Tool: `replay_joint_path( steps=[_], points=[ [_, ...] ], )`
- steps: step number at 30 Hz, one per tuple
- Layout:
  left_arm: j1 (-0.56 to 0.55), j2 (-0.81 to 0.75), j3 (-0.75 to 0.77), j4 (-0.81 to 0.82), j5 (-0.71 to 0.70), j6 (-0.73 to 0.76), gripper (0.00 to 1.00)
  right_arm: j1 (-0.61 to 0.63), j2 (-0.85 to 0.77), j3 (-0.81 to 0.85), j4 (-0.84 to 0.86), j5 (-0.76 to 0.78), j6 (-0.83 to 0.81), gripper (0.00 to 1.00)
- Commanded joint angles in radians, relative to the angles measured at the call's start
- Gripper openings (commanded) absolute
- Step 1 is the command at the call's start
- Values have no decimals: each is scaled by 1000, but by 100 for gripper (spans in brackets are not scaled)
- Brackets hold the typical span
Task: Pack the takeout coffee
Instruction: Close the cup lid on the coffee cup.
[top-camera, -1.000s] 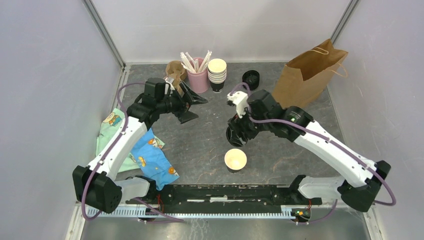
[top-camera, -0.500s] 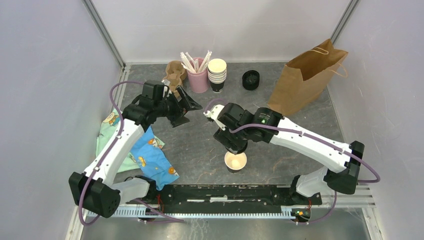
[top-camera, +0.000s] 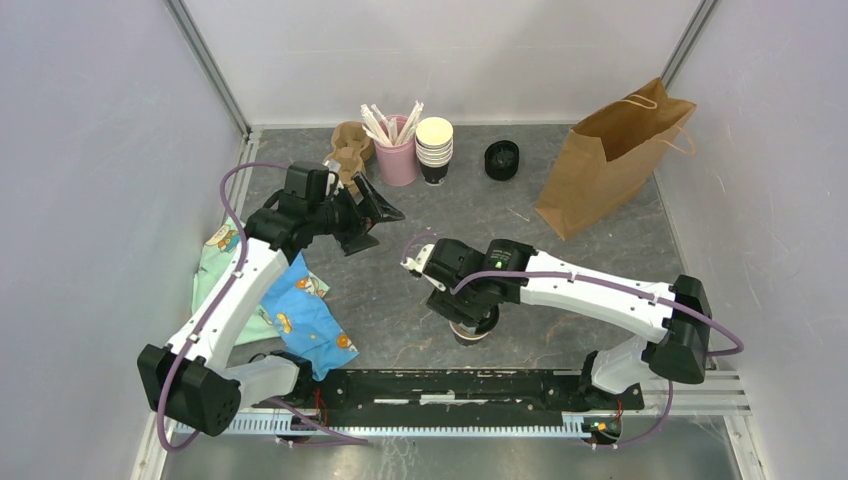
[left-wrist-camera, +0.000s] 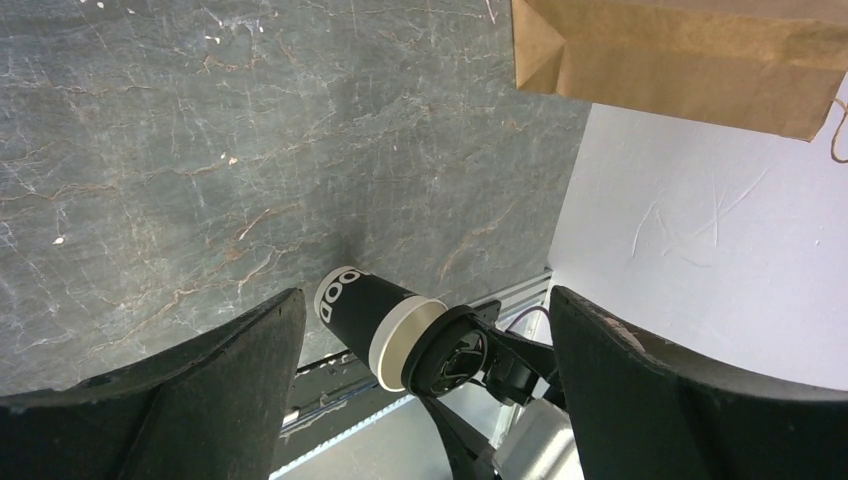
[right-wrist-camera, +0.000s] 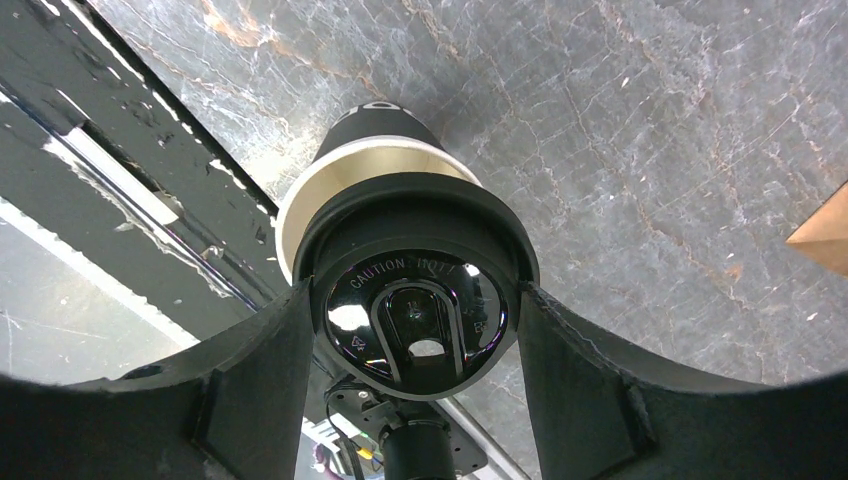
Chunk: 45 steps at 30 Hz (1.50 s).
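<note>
The takeout coffee cup (right-wrist-camera: 375, 150) is black with a cream rim and stands upright near the table's front edge, also visible as the cup (left-wrist-camera: 358, 312). My right gripper (right-wrist-camera: 412, 295) is shut on a round black lid (right-wrist-camera: 415, 315) and holds it right over the cup's mouth. Part of the cream rim still shows beside the lid (left-wrist-camera: 452, 350). From above, the right gripper (top-camera: 468, 315) hides most of the cup (top-camera: 470, 335). My left gripper (top-camera: 380, 222) hangs open and empty at the left rear, well away from the cup. The brown bag (top-camera: 610, 155) stands at the back right.
At the back stand a stack of lidless cups (top-camera: 434, 148), a stack of black lids (top-camera: 501, 158), a pink holder of stirrers (top-camera: 396, 152) and brown cardboard (top-camera: 348, 148). Patterned cloths (top-camera: 300, 310) lie at the left. A black rail (top-camera: 450, 385) runs along the near edge.
My right arm has swung toward the near edge with the lid and now covers the open cup. The left gripper shifted slightly and stays open.
</note>
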Motion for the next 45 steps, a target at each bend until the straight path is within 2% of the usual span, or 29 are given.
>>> replay_joint_path(
  steps=[1,13,39,45],
  points=[
    [-1,-6,-15,15,8,29,97,7,0,-36,39,6,19,69],
    [-1,1,-10,20,19,29,97,10,8,-32,87,-42,10,70],
    [-1,-4,-14,25,25,25,97,10,12,-66,81,-15,16,73],
    [-1,-7,-20,29,28,26,97,10,4,-50,80,-14,16,81]
  ],
)
